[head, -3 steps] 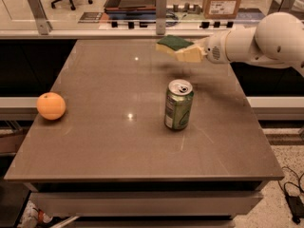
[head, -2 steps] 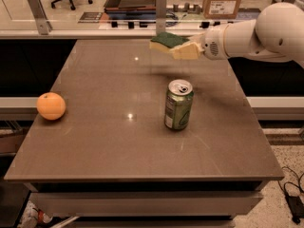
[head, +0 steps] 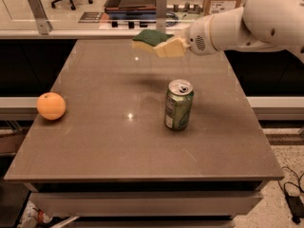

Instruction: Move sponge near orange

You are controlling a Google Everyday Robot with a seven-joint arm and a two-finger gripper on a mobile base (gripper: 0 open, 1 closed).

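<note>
The sponge point(head: 151, 38), dark green on top with pale yellow foam below, is held in the air above the far middle of the table. My gripper point(head: 170, 46) comes in from the right on a white arm and is shut on the sponge's right end. The orange point(head: 51, 106) sits on the table near its left edge, far to the left of and nearer than the sponge.
A green can point(head: 178, 104) stands upright near the table's middle, below and in front of the gripper. The brown table point(head: 142, 146) has edges close on the left, right and front. A counter with a rail point(head: 95, 31) runs behind it.
The gripper has carried the sponge leftward above the table, from over the far right toward the far middle. The orange and can have not moved.
</note>
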